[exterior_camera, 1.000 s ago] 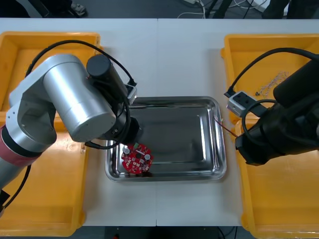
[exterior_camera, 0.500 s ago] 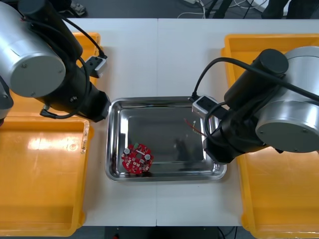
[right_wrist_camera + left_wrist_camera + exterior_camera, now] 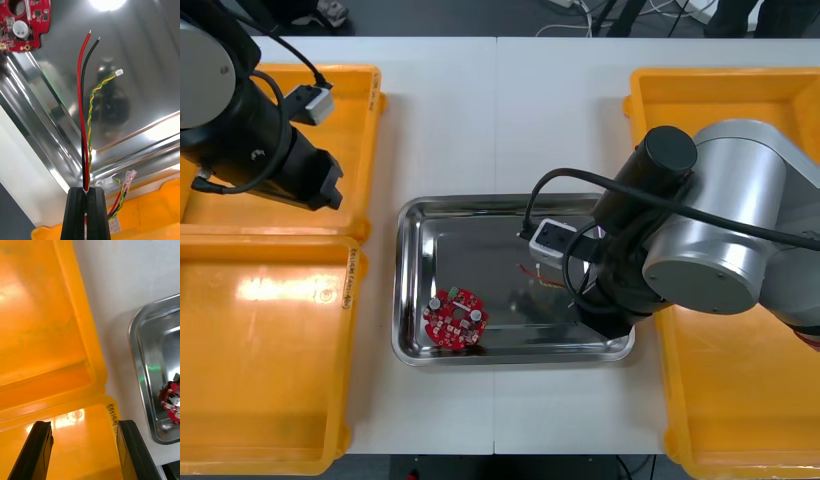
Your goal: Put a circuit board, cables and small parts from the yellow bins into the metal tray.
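Right gripper [image 3: 87, 189]: pinching cables [image 3: 83, 112]; open metal tray [image 3: 37, 112] floor ahead of fingertips.
Left gripper [image 3: 84, 425]: spread, above rim between yellow bins [image 3: 41, 315].
Hidden: cable tails behind right fingers, seemingly tangled.

The front view looks steeply down from above both arms and takes in the whole table [image 3: 500, 120], with the yellow bins [image 3: 270, 400] at each side and the metal tray [image 3: 510, 203] between them. The right wrist view sits close over the tray, facing along the cables [image 3: 85, 112] pinched in the right pincer [image 3: 86, 189] toward the shiny floor. The left wrist view hangs near the left-side bins, looking down between the parted fingers of the left pincer [image 3: 83, 423]. All three views share the tray's rim and the red circuit board [image 3: 453, 319] lying in it.
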Robot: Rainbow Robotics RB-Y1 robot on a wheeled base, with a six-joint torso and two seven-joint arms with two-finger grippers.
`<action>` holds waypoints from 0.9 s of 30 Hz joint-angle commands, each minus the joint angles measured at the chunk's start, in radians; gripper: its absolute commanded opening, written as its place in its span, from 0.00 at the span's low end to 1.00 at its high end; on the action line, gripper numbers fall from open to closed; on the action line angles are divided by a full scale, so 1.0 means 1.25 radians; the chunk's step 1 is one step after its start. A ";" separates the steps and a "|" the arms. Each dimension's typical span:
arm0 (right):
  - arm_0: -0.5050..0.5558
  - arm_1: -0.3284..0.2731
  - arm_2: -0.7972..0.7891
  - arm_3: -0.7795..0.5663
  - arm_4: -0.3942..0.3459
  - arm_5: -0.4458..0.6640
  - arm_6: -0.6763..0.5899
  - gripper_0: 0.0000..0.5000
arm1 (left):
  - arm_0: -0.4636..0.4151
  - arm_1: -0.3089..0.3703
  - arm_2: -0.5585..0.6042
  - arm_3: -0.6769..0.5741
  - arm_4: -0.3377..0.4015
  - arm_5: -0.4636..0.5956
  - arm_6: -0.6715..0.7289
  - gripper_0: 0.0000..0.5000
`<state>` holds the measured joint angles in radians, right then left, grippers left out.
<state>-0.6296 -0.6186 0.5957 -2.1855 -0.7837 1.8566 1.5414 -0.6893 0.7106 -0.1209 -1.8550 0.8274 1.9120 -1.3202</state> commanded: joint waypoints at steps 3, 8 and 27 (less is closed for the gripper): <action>-0.026 0.022 0.044 0.018 0.051 -0.008 0.141 0.00 | -0.041 0.035 0.072 0.064 -0.037 0.006 -0.207 1.00; -0.026 0.024 0.105 0.027 0.124 -0.029 0.226 0.00 | -0.062 0.040 0.091 0.124 -0.061 0.006 -0.273 1.00; -0.011 0.053 0.175 0.167 0.164 -0.164 0.311 0.00 | -0.155 0.060 0.158 0.405 -0.139 -0.083 -0.511 1.00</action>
<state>-0.6297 -0.5719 0.7835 -1.9860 -0.5936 1.6839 1.9116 -0.8119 0.7324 0.0399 -1.3910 0.6778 1.8483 -1.8323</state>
